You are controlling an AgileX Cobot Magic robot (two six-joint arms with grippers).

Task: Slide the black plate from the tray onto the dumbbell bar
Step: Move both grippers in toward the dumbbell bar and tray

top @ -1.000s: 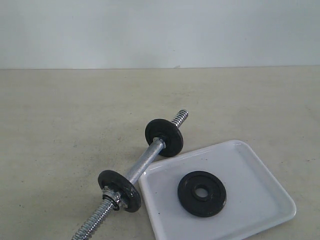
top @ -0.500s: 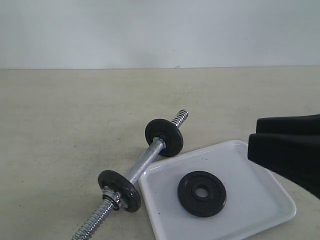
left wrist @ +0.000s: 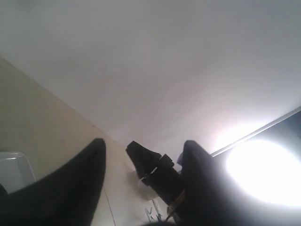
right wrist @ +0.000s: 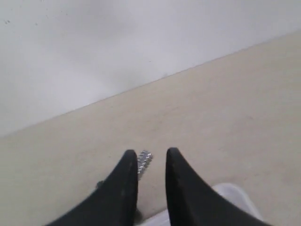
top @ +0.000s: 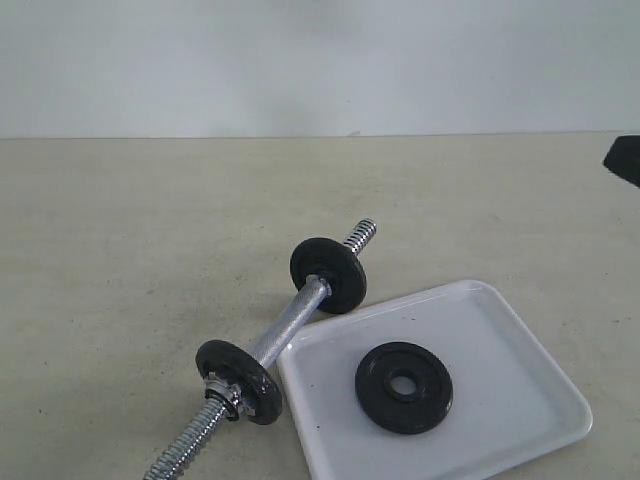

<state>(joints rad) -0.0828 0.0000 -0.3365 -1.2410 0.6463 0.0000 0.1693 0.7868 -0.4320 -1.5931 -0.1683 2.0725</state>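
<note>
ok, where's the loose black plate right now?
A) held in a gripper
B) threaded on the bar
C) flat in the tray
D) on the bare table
C: the black plate lies flat inside the tray, not touching the dumbbell bar beside the tray.

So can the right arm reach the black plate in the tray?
Probably yes: the black plate lies uncovered in the tray, nothing over it, and the right end effector is empty, jaws apart.
</note>
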